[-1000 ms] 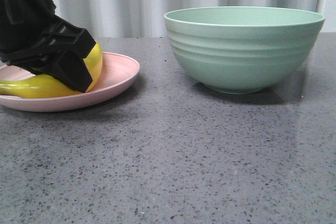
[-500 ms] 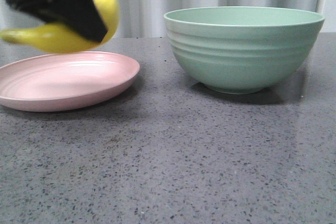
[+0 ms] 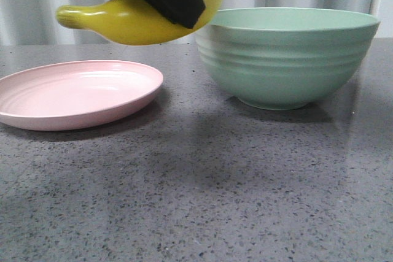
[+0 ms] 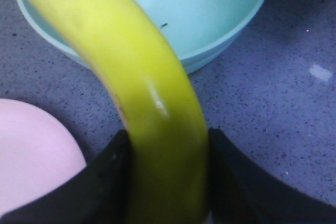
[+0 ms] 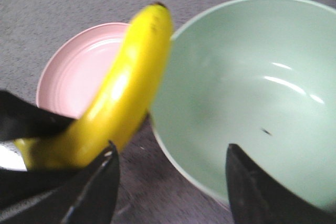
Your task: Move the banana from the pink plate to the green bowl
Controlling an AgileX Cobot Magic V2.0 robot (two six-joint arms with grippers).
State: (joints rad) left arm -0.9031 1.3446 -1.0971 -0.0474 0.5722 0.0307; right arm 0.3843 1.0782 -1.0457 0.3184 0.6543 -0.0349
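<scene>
We see the banana [image 3: 132, 19] held in the air above the grey speckled surface [image 3: 202, 182], gripped around its middle by the left gripper [image 4: 167, 182], whose black fingers [image 4: 107, 182] press against both sides of the yellow fruit. From the front, the banana hangs between the pink plate [image 3: 73, 93] and the green bowl [image 3: 285, 56], clear of both, with its greenish stem end pointing toward the plate side and its other end reaching up near the bowl's rim. The left gripper shows there as a dark shape at the top edge of the picture, wrapped over the fruit.

The pink plate sits on the surface to the left with nothing on it. The green bowl stands to the right of it, apart from it, and its inside holds only a tiny dark speck [image 5: 266, 131].

In the right wrist view, the banana's dark tip [image 5: 157, 6] points up beside the bowl's rim, with the pink plate behind it. The right gripper [image 5: 170, 182] hovers near the bowl with its fingers [image 5: 97, 187] spread wide and nothing between them.
</scene>
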